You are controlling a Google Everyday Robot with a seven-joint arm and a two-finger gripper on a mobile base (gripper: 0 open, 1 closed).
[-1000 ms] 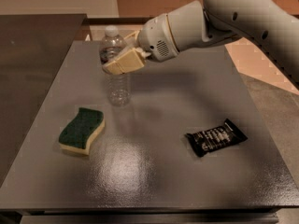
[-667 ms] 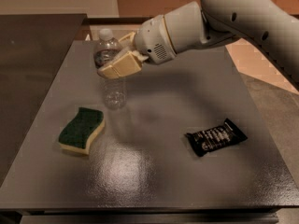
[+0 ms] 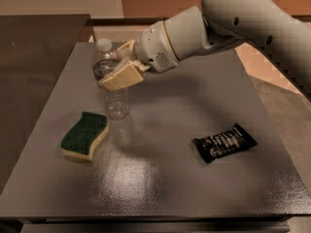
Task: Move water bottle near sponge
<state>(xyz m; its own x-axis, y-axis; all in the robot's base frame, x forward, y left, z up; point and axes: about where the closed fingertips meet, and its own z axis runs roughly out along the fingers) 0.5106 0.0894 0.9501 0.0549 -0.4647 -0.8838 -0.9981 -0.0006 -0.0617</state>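
Gripper [image 3: 112,66]: two-finger type with tan pads, at the end of a white arm [image 3: 233,18] that reaches in from the picture's upper right. Located over the far left part of the table [image 3: 194,96]. State: clamped on the water bottle, with one finger [image 3: 122,76] across the front of the bottle's upper half and the other [image 3: 125,46] behind it, near the shoulder.

Water bottle [image 3: 116,102]: clear, ribbed, white cap on top. Held by the gripper around its upper body, with the lower half showing free below the fingers. Attitude: tilted, cap leaning toward the picture's left, base toward the right. Whether the base touches the table cannot be told (it is very close to the surface either way). Position: just beyond the sponge, near it but apart, with a strip of bare table between.

Sponge [image 3: 85,136]: wavy outline, dark green top over a pale yellow base. Lies flat in the front left area of the table, green side up, not touched by the gripper.

Snack packet [image 3: 224,142]: black, shiny, with pale print. Lies flat on the right half of the table, well apart from both sponge and bottle.

Table: dark grey, slightly glossy top bearing all three items, with a pale reflection at front centre.
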